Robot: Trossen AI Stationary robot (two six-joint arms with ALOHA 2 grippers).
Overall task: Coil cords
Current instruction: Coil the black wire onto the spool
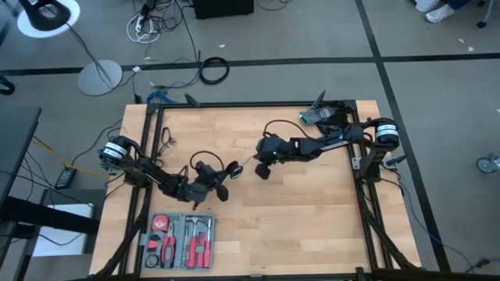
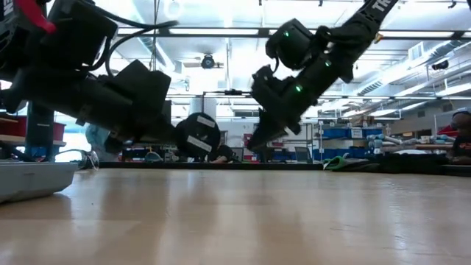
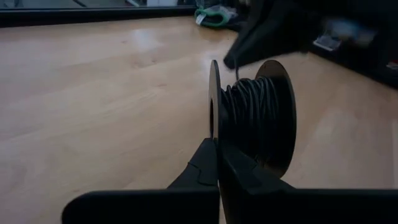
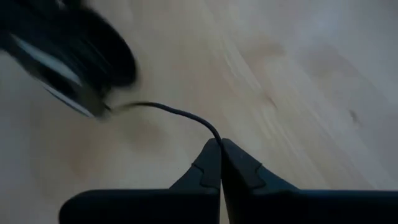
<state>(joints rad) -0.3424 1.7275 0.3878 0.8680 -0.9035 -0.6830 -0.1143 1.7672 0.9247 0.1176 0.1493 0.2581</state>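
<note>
Black cord (image 3: 252, 106) wound tight on small black spool (image 3: 273, 118), between two round flanges. Spool on edge, raised off table, near table centre in high view, pinched at flange rim by left gripper (image 3: 217, 149). Free cord end (image 4: 180, 115) runs from spool toward 3 o'clock, clamped in right gripper (image 4: 221, 149).

A workshop: wooden workbench (image 1: 297, 211), tool kit (image 1: 178, 240), shelving and bright ceiling strip lights (image 2: 221, 31).

Legible text in view: white letters "TR" on the right arm.
</note>
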